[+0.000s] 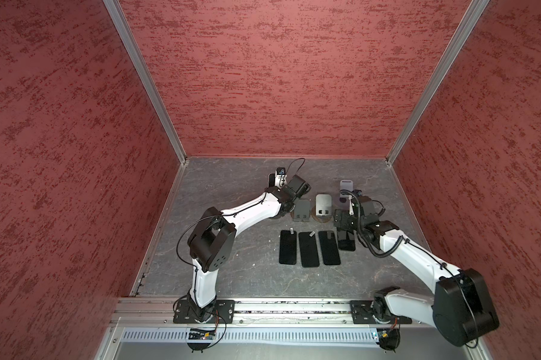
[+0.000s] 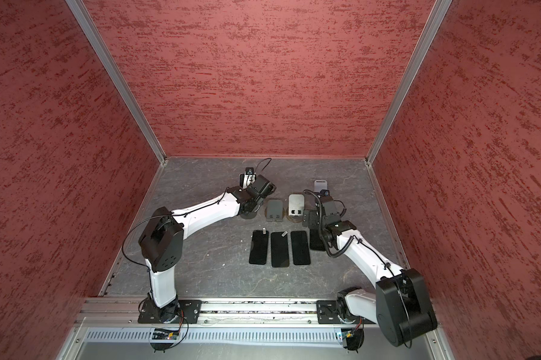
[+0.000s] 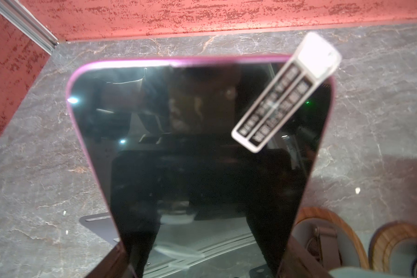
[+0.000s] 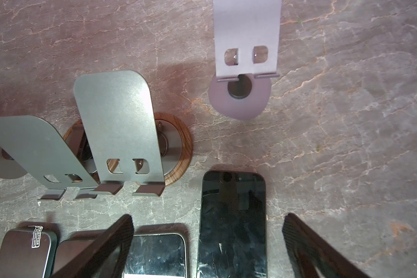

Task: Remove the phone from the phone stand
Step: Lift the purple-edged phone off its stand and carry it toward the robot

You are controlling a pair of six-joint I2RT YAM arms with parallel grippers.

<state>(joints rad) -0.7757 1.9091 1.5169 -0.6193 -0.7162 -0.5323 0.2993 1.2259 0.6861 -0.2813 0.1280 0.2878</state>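
A phone [image 3: 198, 125] with a purple rim, a dark screen and a white sticker fills the left wrist view. It stands upright between the fingers [image 3: 111, 262] of my left gripper [image 3: 205, 262], which is shut on its lower sides. In both top views this gripper [image 1: 277, 182] [image 2: 246, 180] is raised at the back left, and the phone shows only as a small dark slab with a pale rim [image 1: 272, 180]. A dark flat base [image 3: 94, 223], apparently the phone stand, lies below and behind the phone. My right gripper [image 4: 207, 240] [image 1: 344, 230] hangs open over a black phone [image 4: 231, 223] lying flat.
Three bare stands sit in a row: dark grey [image 1: 302, 212], silver [image 1: 323, 205], lavender [image 1: 347, 190]. In front of them three dark phones lie flat [image 1: 288, 247] [image 1: 309, 249] [image 1: 328, 247], with one more [image 1: 346, 244] beneath the right gripper. Red walls enclose the grey table [image 1: 231, 193].
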